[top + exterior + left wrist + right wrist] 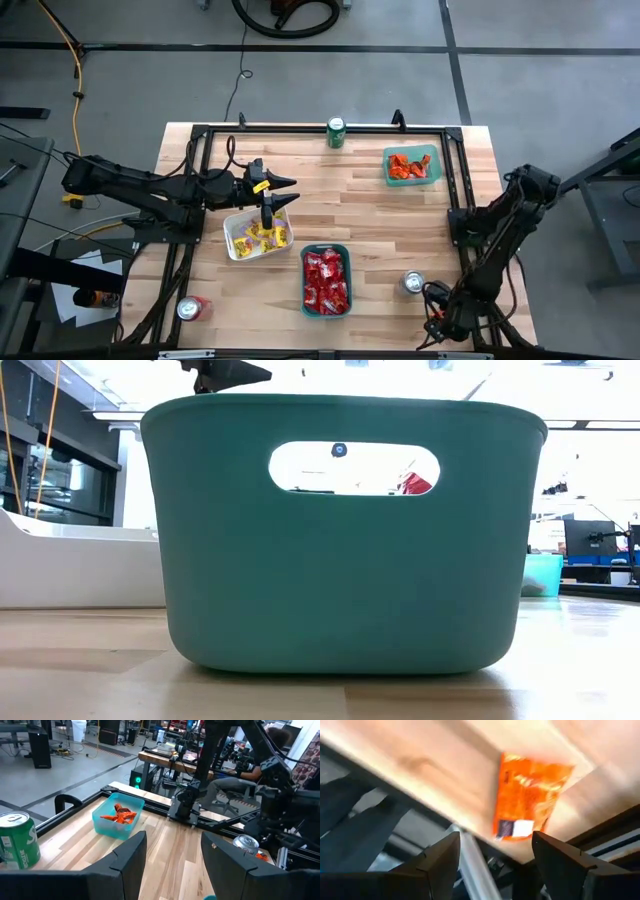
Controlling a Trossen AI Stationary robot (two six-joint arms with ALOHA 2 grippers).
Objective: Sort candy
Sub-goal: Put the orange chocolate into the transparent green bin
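Note:
My left gripper (290, 192) (172, 857) is open and holds nothing. It hovers above the table just beyond the far side of a white tray (232, 240) of yellow candy (265, 237). My right gripper (436, 303) (495, 855) is open near the table's near right corner. In the right wrist view one orange candy packet (530, 795) lies flat on the wood close to the table's edge, beyond the fingers and apart from them. A teal tray (306, 280) holds red candy (326, 280). A teal tray (388, 165) at the far right holds orange candy (409, 166) (119, 815).
A green can (336, 132) (17, 842) stands at the far edge. A silver can (412, 283) (246, 842) is right of the red tray, and another can (190, 308) is at the near left. A black frame (455, 180) borders the table. The teal tray wall (340, 540) fills the low view.

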